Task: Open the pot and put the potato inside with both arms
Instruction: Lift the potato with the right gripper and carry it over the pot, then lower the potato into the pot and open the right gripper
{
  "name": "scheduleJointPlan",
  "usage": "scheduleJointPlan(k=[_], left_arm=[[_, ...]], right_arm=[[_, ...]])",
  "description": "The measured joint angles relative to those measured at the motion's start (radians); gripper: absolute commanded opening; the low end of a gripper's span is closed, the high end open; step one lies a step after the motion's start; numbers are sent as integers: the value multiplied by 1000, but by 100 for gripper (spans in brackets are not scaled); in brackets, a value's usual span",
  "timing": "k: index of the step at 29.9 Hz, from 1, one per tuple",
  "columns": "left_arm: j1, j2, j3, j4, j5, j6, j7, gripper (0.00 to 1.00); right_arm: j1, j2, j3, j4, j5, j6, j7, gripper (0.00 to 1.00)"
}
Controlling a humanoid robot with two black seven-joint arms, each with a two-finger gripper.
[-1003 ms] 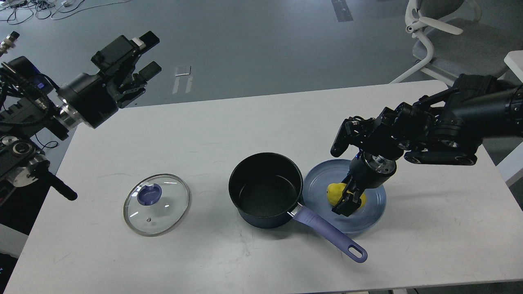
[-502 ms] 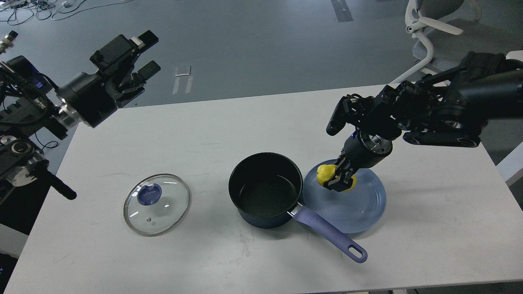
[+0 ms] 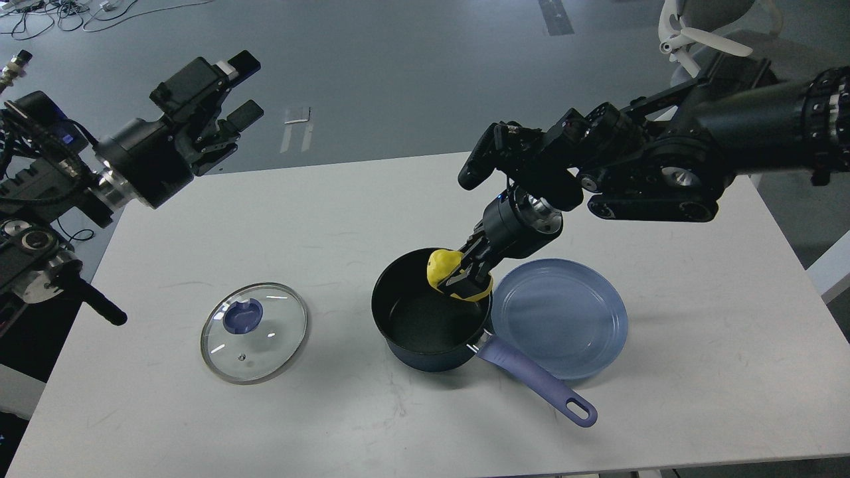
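Observation:
The dark navy pot (image 3: 425, 332) stands open near the table's front middle, its lavender handle (image 3: 538, 385) pointing front right. My right gripper (image 3: 459, 279) is shut on the yellow potato (image 3: 441, 265) and holds it above the pot's right rim. The glass lid (image 3: 254, 332) with a blue knob lies flat on the table left of the pot. My left gripper (image 3: 232, 93) is open and empty, raised beyond the table's far left corner.
A pale-blue plate (image 3: 564, 325) lies bare right of the pot, touching its side. The white table (image 3: 697, 372) edge runs along the front. A white chair (image 3: 690, 46) stands at the back right.
My right gripper lifted the potato off the plate and carried it left to above the pot's rim. The plate is now bare. The left arm has barely moved.

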Motion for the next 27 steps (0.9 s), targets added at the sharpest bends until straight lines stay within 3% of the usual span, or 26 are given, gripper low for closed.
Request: scheduleJointPlan(k=[10,19,23,27], left_arm=[[0,0,0,0,0,0,1,97],[0,2,0,0,0,0,3,97],[0,2,0,-8,0,0,4,97],[0,2,0,-11,0,0,5,97]], right_arm=[[-44,57,-23,-3,33,-52,0,45],[-52,55,-30,-12,34,-85,0,57],[-57,55,-33,-23,34,-92,0,86],[-61,56,-38,-29,33,-94,0,94]])
